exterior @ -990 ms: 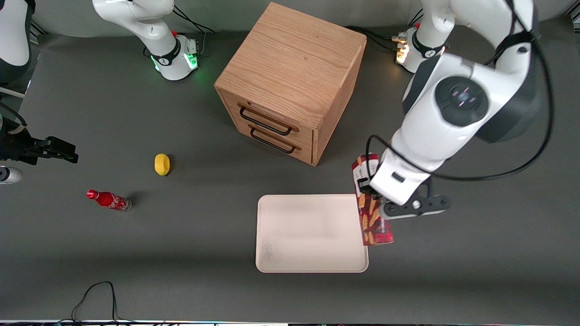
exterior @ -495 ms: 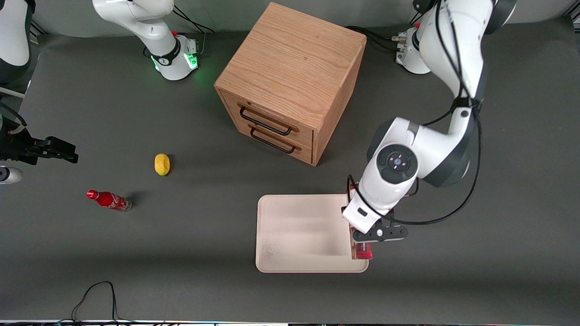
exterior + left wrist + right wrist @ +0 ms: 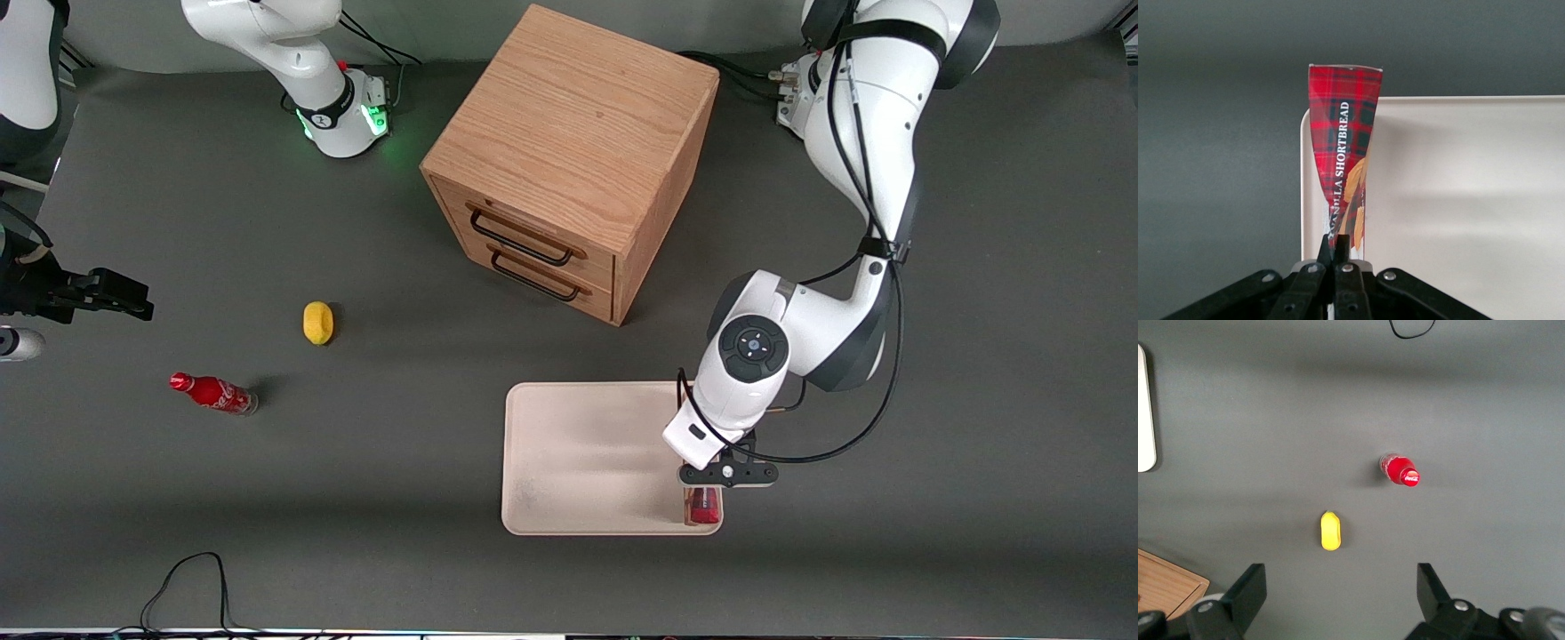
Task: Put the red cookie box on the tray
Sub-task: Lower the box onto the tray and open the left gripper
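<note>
The gripper (image 3: pixel 709 494) hangs low over the tray's (image 3: pixel 578 453) edge toward the working arm's end, its fingers (image 3: pixel 1336 257) pinched tight on the box (image 3: pixel 1343 150). The box is a narrow carton in red tartan with white lettering reading SHORTBREAD and golden-brown cookie pictures; it is held along the tray's rim, one end poking out past the wrist at the corner nearest the front camera. I cannot tell if it touches the tray. The cabinet (image 3: pixel 569 160) stands farther back.
</note>
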Available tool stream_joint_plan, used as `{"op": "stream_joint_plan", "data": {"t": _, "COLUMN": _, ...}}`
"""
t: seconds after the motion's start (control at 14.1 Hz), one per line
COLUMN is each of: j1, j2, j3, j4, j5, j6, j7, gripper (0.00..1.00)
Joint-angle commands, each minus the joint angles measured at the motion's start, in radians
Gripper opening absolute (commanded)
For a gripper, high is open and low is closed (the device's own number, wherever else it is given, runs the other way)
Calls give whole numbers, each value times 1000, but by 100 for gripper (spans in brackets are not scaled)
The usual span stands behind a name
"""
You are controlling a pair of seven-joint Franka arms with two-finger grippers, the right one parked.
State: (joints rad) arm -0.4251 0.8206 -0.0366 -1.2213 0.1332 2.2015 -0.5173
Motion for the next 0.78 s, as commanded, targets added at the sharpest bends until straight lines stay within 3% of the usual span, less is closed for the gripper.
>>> {"op": "stream_joint_plan", "data": {"t": 0.0, "j1": -8, "j2": 6, "j3": 9, "j4": -17, "j5": 20, "j6": 41, "j7": 7, "gripper": 0}}
{"op": "stream_joint_plan", "data": {"t": 0.35, "j1": -6, "j2": 14, "j3": 9, "j4": -17, "j5": 19, "j6": 41, "j7": -3, "gripper": 0}}
{"op": "stream_joint_plan", "data": {"t": 0.42, "j1": -6, "j2": 14, "j3": 9, "j4": -17, "j5": 20, "j6": 41, "j7": -3, "gripper": 43}}
{"op": "stream_joint_plan", "data": {"t": 0.49, "j1": -8, "j2": 14, "j3": 11, "j4": -18, "j5": 20, "j6": 41, "j7": -3, "gripper": 73}}
{"op": "stream_joint_plan", "data": {"t": 0.57, "j1": -8, "j2": 12, "j3": 11, "j4": -18, "j5": 20, "j6": 40, "j7": -3, "gripper": 86}}
{"op": "stream_joint_plan", "data": {"t": 0.71, "j1": -6, "j2": 8, "j3": 11, "j4": -18, "j5": 19, "j6": 29, "j7": -10, "gripper": 100}}
